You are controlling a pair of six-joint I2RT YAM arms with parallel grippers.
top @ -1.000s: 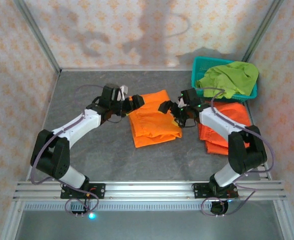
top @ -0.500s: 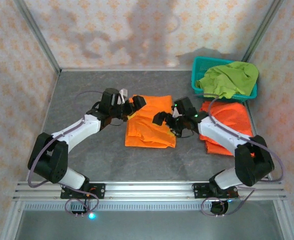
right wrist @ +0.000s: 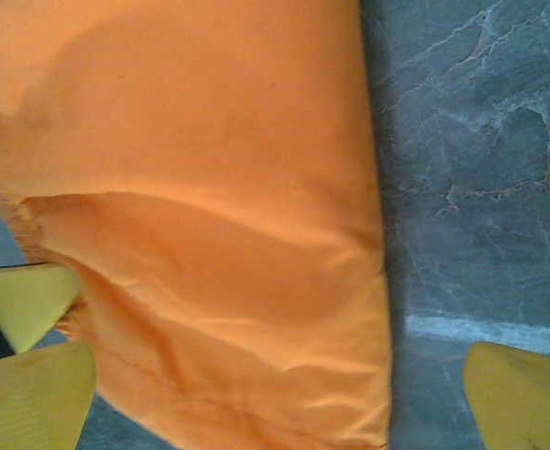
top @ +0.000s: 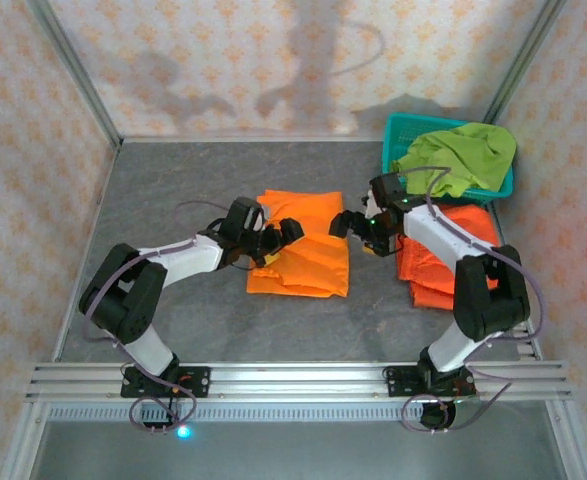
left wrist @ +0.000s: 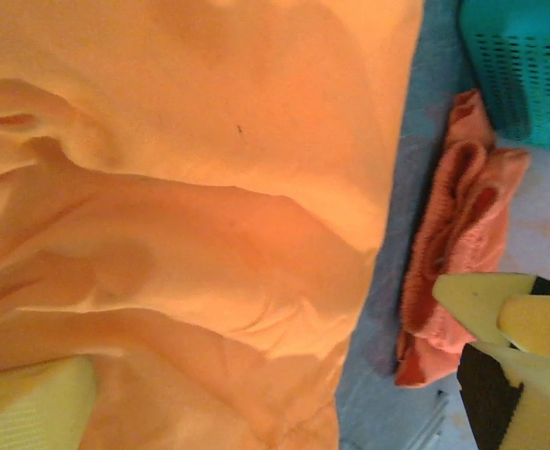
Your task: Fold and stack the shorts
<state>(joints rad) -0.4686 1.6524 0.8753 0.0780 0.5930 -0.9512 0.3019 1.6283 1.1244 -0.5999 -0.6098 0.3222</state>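
"Well, what has changed on the table (top: 173,180)?" asks the first note-taker.

"Chiefly the centre orange shorts (top: 298,262)," says the second. "A second ago: already flat, slightly skewed. Now: flat, squarish, lying mid-table between the two arms. Both arms have let go. Left gripper (top: 281,238) sits low over the cloth's left edge, jaws spread wide, nothing between them; they finished opening within that second. Right gripper (top: 351,230) has backed off from above the cloth to its right edge, jaws likewise wide and empty."

"Meaning for the task?"

"Judged: this fold is laid and released. Probably left to do: carry the pair onto the folded orange stack (top: 443,258) near it on the right. The lime-green shorts (top: 461,155) lie unfolded, draped over the teal basket (top: 397,135) in the far right corner."

"And the cloth close up?"

"Right wrist view: smooth top panel, several creases across its lower half, straight right edge, gathered hem at the left by a yellow pad (right wrist: 22,300). Left wrist view: soft rumples (left wrist: 87,169) towards the left side. Not perfectly flat; tidy enough."
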